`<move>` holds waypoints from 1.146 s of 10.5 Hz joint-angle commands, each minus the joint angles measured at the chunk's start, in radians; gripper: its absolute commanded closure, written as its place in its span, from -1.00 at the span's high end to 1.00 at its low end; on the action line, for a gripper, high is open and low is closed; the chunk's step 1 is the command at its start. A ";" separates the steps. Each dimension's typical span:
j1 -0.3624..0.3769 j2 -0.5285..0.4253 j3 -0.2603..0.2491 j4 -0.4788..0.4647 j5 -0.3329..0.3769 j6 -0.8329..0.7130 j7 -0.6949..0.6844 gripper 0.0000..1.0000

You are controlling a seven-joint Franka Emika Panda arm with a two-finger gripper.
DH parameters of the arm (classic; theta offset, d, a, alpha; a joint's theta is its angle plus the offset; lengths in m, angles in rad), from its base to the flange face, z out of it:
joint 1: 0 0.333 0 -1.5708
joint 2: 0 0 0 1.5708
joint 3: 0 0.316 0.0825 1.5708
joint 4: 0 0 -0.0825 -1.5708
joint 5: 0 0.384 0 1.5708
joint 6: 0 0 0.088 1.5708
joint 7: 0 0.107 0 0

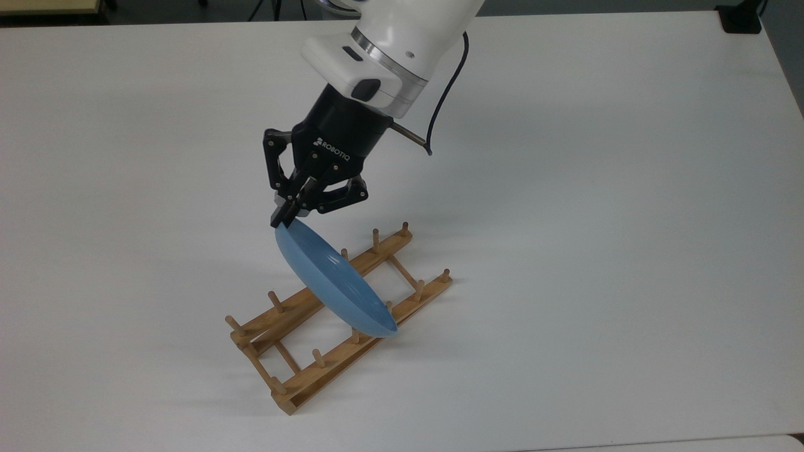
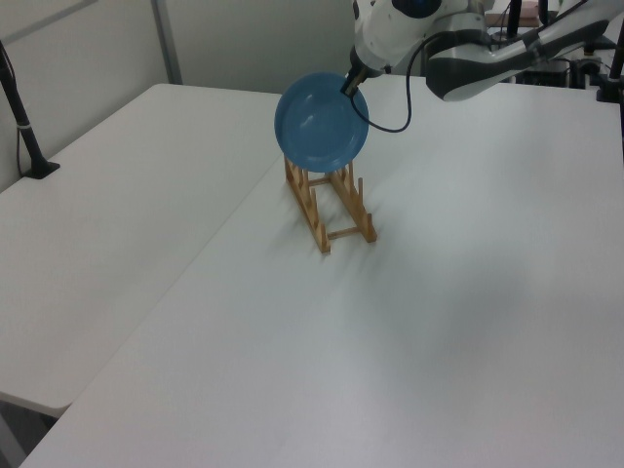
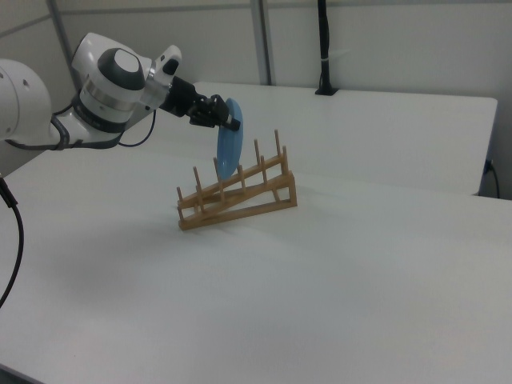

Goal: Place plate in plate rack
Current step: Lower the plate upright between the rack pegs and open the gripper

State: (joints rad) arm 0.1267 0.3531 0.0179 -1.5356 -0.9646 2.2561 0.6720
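A light-blue plate [image 1: 333, 282] hangs on edge over the middle of the wooden plate rack [image 1: 295, 383], tilted, its lower rim down among the pegs. My gripper [image 1: 284, 218] is shut on the plate's upper rim. In the left view the plate [image 2: 320, 122] faces the camera above the plate rack [image 2: 327, 205], with the gripper [image 2: 349, 82] at its upper right edge. The right view has the plate [image 3: 230, 148] edge-on between pegs of the plate rack [image 3: 240, 200], held from the right view's left by the gripper [image 3: 231, 122]. Whether the plate touches the rails I cannot tell.
The white table [image 1: 597, 220] stretches wide around the rack. A black post [image 2: 24, 122] stands at the left view's left edge, and another black post [image 3: 324, 48] at the back in the right view. A seam between two tabletops [image 2: 210, 244] runs beside the rack.
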 commanded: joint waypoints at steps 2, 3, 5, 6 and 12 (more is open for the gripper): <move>0.014 -0.002 -0.007 -0.032 -0.049 0.030 0.026 -1.00; 0.014 0.001 -0.006 -0.032 -0.057 0.031 0.026 -0.80; 0.014 0.007 -0.006 -0.028 -0.059 0.030 0.026 0.17; 0.016 0.009 -0.004 -0.026 -0.063 0.030 0.026 0.27; 0.044 0.004 -0.001 0.006 -0.031 0.011 0.026 1.00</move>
State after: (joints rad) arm 0.1574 0.3647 0.0234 -1.5491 -1.0016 2.2596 0.6757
